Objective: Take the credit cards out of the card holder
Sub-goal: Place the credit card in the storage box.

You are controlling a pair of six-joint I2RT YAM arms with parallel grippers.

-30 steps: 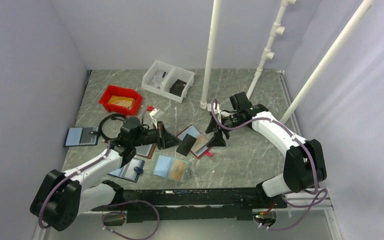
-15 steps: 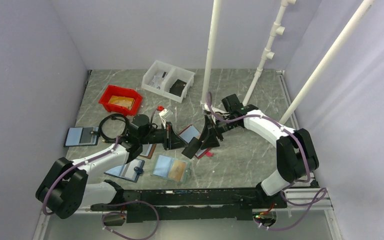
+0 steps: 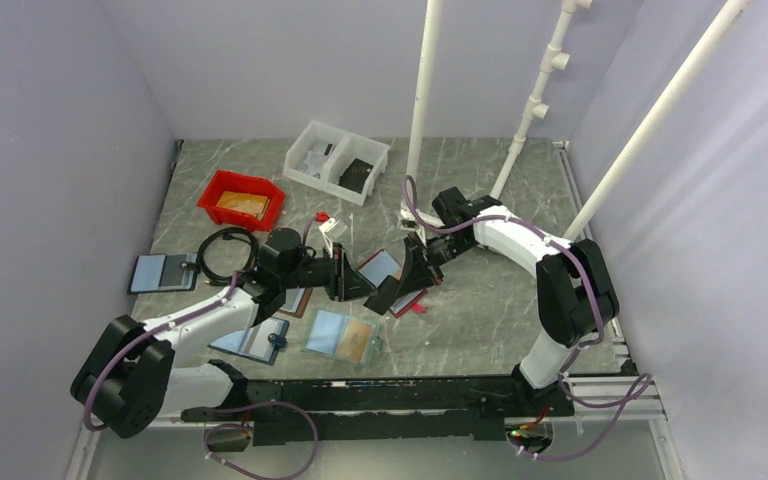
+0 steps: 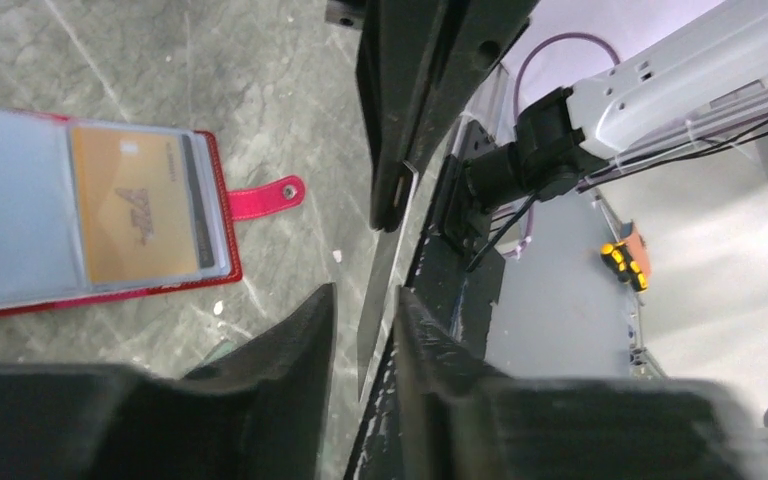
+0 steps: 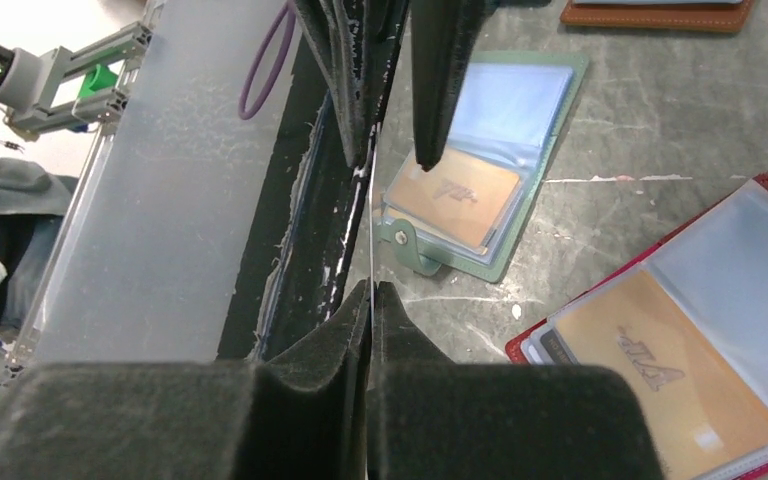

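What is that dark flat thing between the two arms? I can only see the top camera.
Observer: It's a credit card. The left wrist view shows it edge-on, a very thin sliver.
Operator: Who's holding it?
Observer: The right gripper. In the right wrist view its jaws are pressed shut on the card's edge.
Operator: And the other arm?
Observer: The left gripper has its jaws a little apart, with the card standing in the gap between them.
Operator: Any more cards?
Observer: Yes. The red card holder lies open on the table, with a tan-orange card in its clear pocket.
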